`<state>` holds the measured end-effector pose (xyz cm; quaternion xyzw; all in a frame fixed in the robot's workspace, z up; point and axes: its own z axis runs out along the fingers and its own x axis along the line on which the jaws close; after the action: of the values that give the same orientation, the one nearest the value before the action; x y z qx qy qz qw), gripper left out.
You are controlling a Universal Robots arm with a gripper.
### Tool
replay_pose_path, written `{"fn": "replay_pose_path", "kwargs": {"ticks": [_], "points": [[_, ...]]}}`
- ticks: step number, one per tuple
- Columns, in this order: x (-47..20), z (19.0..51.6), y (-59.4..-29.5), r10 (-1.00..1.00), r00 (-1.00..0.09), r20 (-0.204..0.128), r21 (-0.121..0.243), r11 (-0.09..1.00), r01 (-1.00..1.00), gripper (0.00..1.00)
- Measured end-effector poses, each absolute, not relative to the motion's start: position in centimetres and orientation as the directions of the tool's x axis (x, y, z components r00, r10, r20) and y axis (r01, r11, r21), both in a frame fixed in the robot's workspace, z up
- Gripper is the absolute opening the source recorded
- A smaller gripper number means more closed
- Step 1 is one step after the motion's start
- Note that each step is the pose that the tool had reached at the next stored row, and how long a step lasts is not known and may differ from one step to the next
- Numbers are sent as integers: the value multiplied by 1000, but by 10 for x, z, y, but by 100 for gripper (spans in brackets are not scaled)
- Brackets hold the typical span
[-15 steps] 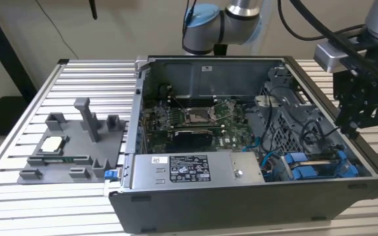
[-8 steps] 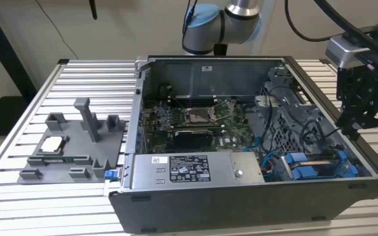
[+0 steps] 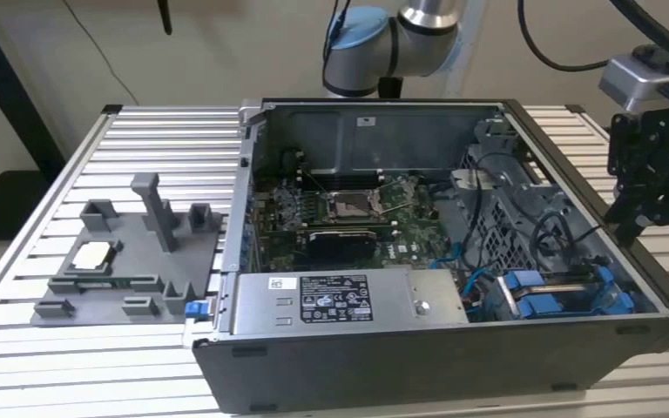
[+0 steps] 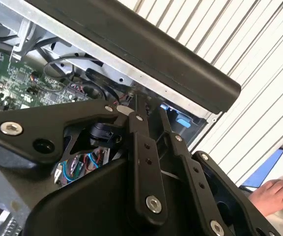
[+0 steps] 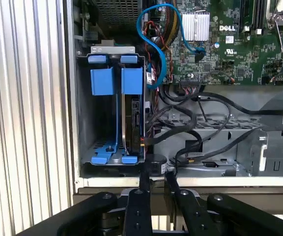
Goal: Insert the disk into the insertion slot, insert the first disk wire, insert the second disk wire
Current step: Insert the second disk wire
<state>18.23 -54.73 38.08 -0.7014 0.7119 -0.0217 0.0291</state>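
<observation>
In the first wrist view the disk (image 5: 133,123) stands edge-on in the insertion slot (image 5: 85,123), a grey cage with blue plastic tabs and clips. That cage (image 3: 557,293) sits in the case's front corner, at the exterior view's right. My black gripper (image 5: 156,173) hovers at the case wall just past the end of the disk. Its fingertips (image 5: 145,179) are close together, with a black wire plug (image 5: 155,163) between them. Black wires run from the plug into the case. In the exterior view my gripper (image 3: 629,228) hangs over the case's right wall.
The open computer case (image 3: 428,366) lies on a slatted metal table. Inside are a silver power-supply box (image 3: 347,300), the motherboard (image 3: 347,209) and loose blue and black cables (image 5: 156,54). A grey fixture tray (image 3: 125,261) is at the exterior view's left. A person's hand (image 4: 274,194) rests beside the table.
</observation>
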Motion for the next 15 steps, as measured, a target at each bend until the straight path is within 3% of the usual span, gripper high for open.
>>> {"fn": "replay_pose_path", "kwargs": {"ticks": [15], "points": [[189, 375, -551, -1000, -26, 8, -17, 26, -1000, 25]]}}
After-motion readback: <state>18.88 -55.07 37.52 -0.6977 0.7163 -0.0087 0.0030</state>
